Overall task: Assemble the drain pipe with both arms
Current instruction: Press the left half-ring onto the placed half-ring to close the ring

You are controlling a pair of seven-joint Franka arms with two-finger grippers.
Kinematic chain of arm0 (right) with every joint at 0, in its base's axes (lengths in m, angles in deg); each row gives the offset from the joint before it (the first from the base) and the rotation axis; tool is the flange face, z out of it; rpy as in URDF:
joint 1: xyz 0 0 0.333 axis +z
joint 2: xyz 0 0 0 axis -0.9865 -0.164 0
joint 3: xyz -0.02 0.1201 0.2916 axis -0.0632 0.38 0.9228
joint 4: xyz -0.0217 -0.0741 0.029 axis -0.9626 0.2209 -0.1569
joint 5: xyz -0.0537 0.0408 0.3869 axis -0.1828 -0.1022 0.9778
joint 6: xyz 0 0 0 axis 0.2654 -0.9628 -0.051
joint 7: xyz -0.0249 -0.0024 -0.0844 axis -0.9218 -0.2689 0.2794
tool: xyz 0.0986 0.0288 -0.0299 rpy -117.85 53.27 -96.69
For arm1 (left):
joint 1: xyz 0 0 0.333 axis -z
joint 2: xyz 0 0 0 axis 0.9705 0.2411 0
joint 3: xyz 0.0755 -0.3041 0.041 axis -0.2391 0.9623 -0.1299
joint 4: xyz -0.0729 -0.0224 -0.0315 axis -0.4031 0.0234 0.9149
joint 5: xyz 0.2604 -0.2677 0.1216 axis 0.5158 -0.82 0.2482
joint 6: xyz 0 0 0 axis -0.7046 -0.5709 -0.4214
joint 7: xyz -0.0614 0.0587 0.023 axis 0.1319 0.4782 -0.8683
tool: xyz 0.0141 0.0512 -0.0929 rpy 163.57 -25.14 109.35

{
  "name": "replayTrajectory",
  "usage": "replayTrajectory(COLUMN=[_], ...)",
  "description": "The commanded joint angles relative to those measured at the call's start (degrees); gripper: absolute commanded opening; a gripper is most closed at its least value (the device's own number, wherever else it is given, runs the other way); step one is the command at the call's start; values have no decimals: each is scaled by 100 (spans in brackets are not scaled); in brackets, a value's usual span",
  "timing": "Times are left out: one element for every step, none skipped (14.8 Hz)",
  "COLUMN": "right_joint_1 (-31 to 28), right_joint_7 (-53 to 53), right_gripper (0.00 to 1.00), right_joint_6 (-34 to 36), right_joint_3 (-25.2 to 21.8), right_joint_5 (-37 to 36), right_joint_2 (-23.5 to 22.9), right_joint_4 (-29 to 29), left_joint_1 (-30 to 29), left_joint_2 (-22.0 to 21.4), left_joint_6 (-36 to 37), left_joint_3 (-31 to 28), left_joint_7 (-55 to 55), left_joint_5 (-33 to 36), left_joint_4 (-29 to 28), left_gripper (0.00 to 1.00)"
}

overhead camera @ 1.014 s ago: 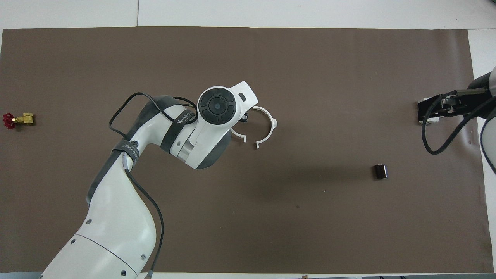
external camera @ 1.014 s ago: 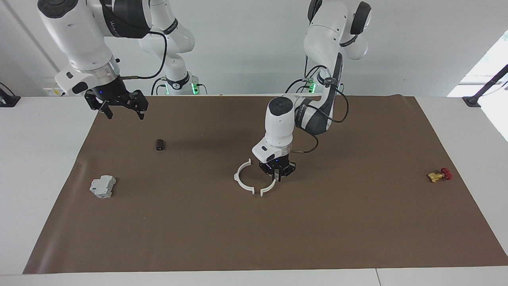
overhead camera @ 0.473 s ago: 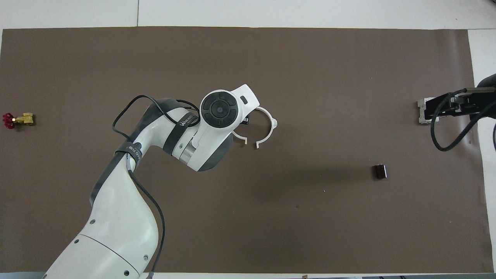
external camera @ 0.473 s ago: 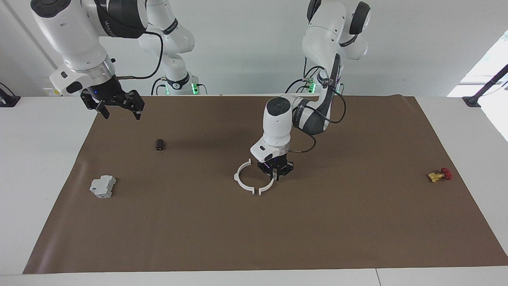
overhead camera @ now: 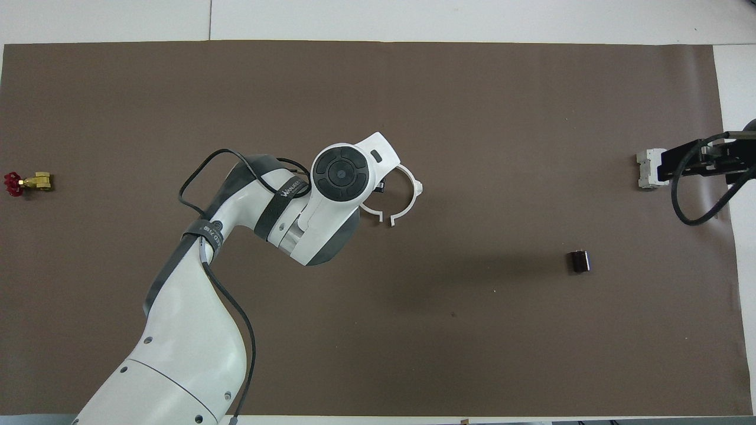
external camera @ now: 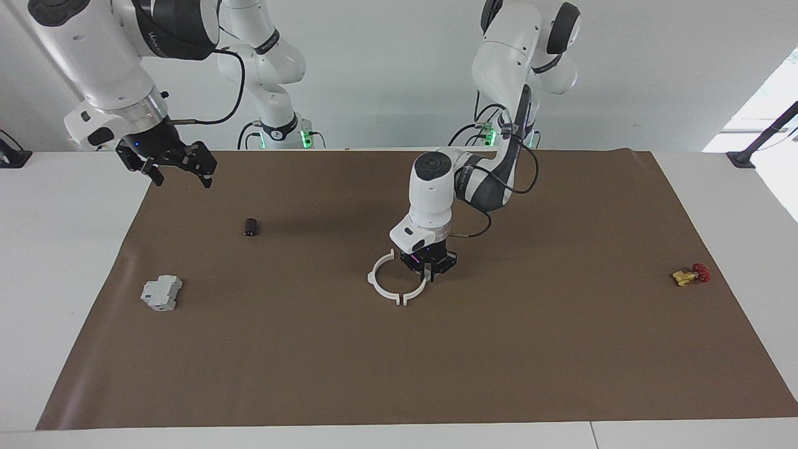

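Near the middle of the brown paper mat (external camera: 561, 349), the left gripper (external camera: 429, 269) pinches one thin white plastic half-ring (external camera: 419, 290) shut between its fingers, tab almost meeting the other white half-ring (external camera: 378, 280). The right gripper (external camera: 181, 173) hangs, jaws spread and empty, over the mat's edge at the right arm's end.

Half-rings (external camera: 388, 280) mid-mat (external camera: 499, 374), tabs nearly touching
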Motion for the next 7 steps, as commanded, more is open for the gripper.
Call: replayTrajectory(right_joint_1=[-80,-80,-71,-80,-80,-80,-80], right_joint_7=[286,286,295,295,295,295,295], right_gripper=[100,100,100,100,100,100,100], right_joint_6=[-77,-77,-77,-69,-69,-69,-69], right_joint_3=[27,27,35,27,27,27,27], right_joint_5=[111,111,111,111,111,111,111], right_joint_2=[48,48,48,48,48,48,48], right_joint_4=[-42,-42,-42,-42,-42,-42,-42], left_joint_1=[73,99,100,100,108,108,117], left_joint_2=[-42,-42,-42,-42,-42,-42,-51], left_joint_6=[-124,-124,-124,-124,-124,-124,-124], left_joint_3=[-47,-47,-47,-47,-47,-47,-47], left_joint_7=[-208,-217,-217,-226,-243,-313,-331], left_joint_5=[-141,-213,-213,-222,-239,-240,-240], left_joint_4=[-95,-103,-103,-103,-103,-112,-156], left_gripper=[0,0,0,0,0,0,0])
